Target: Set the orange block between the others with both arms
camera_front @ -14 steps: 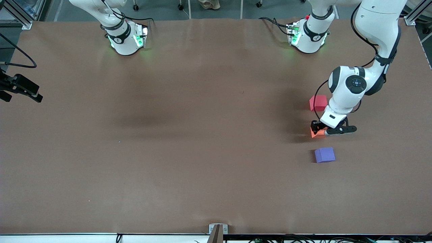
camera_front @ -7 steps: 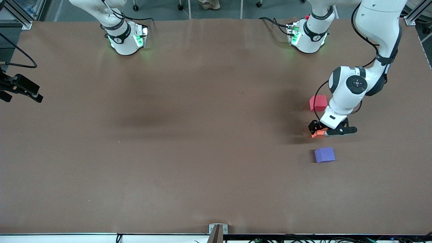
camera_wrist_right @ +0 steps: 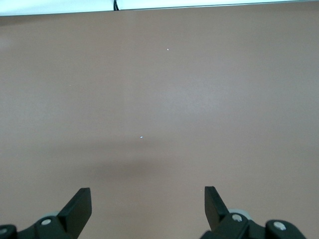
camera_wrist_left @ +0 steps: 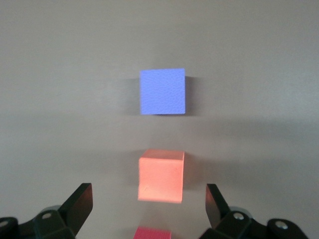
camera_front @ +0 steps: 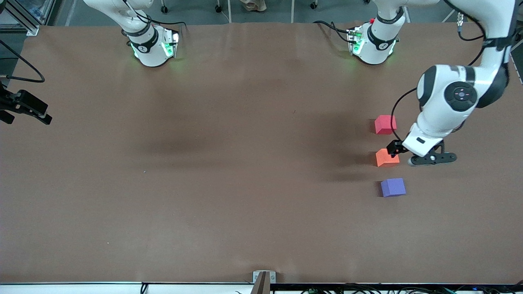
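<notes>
The orange block (camera_front: 387, 157) rests on the table between the pinkish-red cube (camera_front: 385, 124) and the purple cube (camera_front: 393, 187), apart from both. My left gripper (camera_front: 403, 154) hovers open well above it and a little to the side, toward the left arm's end of the table, holding nothing. In the left wrist view the orange block (camera_wrist_left: 161, 175) lies free between the spread fingers (camera_wrist_left: 82, 201), with the purple cube (camera_wrist_left: 162, 91) and the pinkish-red cube (camera_wrist_left: 152, 233) in line with it. My right gripper (camera_wrist_right: 148, 201) is open over bare table, and that arm waits.
A brown table (camera_front: 229, 171) carries only the three cubes. Both arm bases (camera_front: 153, 47) (camera_front: 372, 43) stand along its edge farthest from the front camera. A black device with a cable (camera_front: 25, 107) juts in at the right arm's end.
My left gripper opened, let go of the orange block, and lifted away toward the left arm's end. The block stayed on the table. The right arm has not moved.
</notes>
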Motion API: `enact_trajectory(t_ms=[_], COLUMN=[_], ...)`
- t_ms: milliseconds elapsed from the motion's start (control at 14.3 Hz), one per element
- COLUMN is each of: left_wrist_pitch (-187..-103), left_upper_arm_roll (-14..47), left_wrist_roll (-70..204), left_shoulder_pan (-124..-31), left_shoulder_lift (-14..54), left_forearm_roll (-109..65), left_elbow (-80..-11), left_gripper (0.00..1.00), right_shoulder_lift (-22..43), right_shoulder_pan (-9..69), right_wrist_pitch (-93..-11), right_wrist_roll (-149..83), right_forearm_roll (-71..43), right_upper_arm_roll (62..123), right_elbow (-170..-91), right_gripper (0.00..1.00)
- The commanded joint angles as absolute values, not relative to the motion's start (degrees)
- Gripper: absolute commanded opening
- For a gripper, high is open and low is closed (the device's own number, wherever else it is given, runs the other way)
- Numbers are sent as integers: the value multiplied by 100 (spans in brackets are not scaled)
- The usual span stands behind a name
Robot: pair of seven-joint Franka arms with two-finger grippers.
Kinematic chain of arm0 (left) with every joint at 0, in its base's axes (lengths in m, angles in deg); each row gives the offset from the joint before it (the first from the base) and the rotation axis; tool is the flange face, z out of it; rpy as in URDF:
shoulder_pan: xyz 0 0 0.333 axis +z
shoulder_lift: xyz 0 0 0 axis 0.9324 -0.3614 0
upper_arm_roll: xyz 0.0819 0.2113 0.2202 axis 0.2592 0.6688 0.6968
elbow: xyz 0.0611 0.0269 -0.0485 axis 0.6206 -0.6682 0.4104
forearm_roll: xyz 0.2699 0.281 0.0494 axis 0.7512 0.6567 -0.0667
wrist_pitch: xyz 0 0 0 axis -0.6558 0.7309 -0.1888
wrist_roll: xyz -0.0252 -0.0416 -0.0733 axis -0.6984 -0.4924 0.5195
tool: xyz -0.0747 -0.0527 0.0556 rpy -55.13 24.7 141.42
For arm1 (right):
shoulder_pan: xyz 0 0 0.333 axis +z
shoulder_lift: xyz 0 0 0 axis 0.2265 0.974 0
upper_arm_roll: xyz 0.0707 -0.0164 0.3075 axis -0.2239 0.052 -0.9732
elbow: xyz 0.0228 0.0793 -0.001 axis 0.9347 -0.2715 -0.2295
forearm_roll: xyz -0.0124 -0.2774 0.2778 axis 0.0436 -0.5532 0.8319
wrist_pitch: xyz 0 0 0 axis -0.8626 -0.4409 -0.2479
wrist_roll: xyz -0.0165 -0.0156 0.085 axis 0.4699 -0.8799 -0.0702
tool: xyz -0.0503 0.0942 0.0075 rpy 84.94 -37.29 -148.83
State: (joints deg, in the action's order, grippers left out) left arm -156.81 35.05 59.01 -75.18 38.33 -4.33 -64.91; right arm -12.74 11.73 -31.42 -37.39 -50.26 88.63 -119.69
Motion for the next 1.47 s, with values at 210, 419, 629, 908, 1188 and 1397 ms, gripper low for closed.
enact_trajectory(t_ms=[210,419,629,908,1188,1397], left_wrist_pitch=[-13354,-12597,-12323,-11753,-11611,-11628], left_upper_arm_roll=[3517,3526,3517,3535,3543,3543], left_wrist_roll=[6743,6778,6691,6751,7128,7191], left_shoulder_pan=[-7269,-7242,-7251,-7233,-7233,-7155], left_shoulder_lift=[3818,3818,3818,3818,4300,4791], left_forearm_roll=[-1285,-1417,-1426,-1566,-1540,-1540], left_elbow=[-4541,-3776,-3151,-2631,-2859,-3340], left_gripper=[100,100,100,100,100,100], right_shoulder_lift=[-1250,-1250,-1250,-1250,-1250,-1250], right_shoulder_pan=[1133,1142,1151,1142,1142,1133], right_wrist_pitch=[-3177,-3177,-3177,-3177,-3177,-3159], right_wrist_roll=[-3698,-3697,-3697,-3698,-3698,-3698], right_forearm_roll=[-5124,-5124,-5124,-5124,-5124,-5124], right_upper_arm_roll=[8821,8821,8821,8821,8821,8821], right_elbow=[-11917,-11917,-11917,-11917,-11917,-11935], right_gripper=[100,100,100,100,100,100])
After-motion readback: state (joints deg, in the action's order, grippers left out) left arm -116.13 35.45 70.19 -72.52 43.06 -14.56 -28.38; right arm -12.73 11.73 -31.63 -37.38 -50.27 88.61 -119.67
